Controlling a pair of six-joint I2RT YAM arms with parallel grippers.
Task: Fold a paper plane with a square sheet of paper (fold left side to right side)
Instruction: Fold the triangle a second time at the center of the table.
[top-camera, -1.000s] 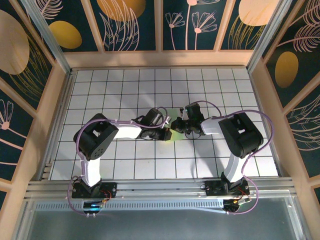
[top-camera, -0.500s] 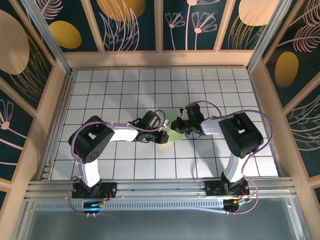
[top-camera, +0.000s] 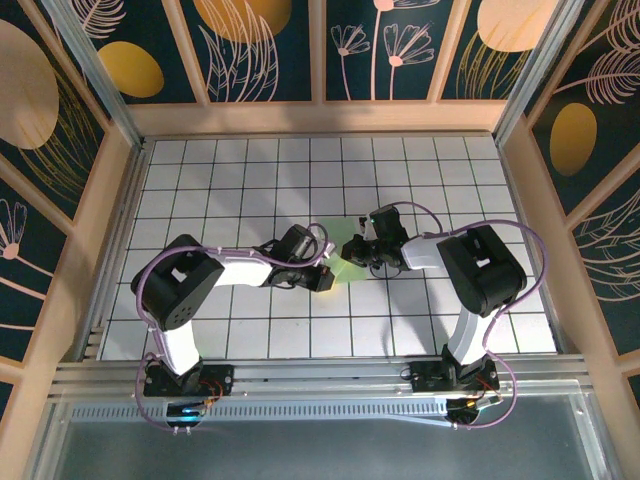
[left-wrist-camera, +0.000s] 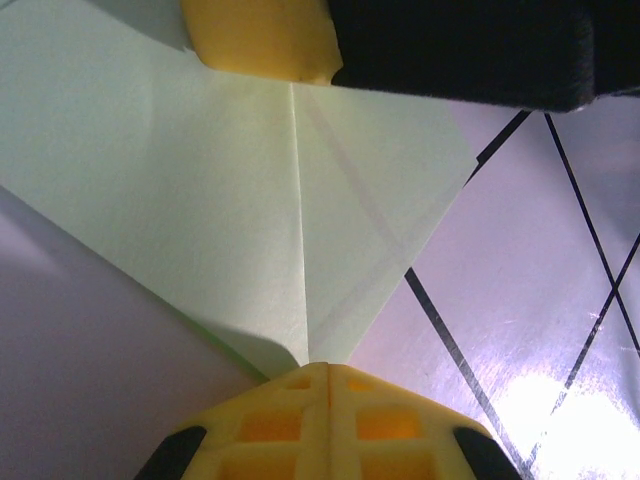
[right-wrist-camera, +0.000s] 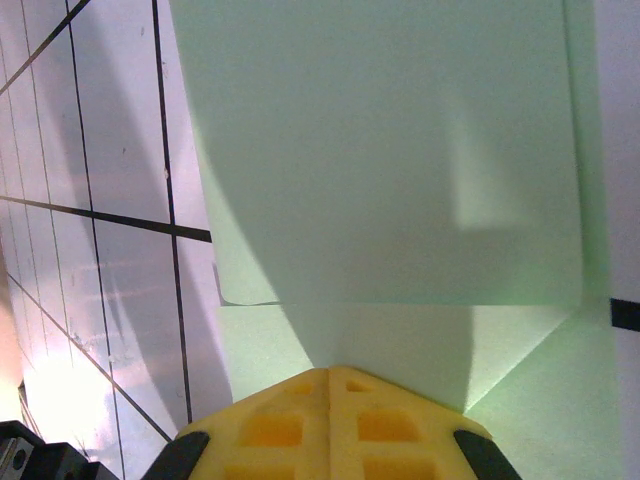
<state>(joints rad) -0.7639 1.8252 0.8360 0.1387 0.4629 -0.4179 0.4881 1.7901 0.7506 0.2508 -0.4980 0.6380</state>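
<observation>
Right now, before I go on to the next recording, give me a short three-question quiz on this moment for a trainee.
1. True or false: in the top view, the pale-green paper lies near the middle of the grid table, between the two arms.
2. Multiple choice: in the left wrist view, the paper shows
A) no folds at all
B) a straight centre line running to a pointed tip at the left fingers
C) a crumpled ball
3. Short answer: what colour are the right fingers in the right wrist view?

Key: 1 true; 2 B; 3 yellow.
</observation>
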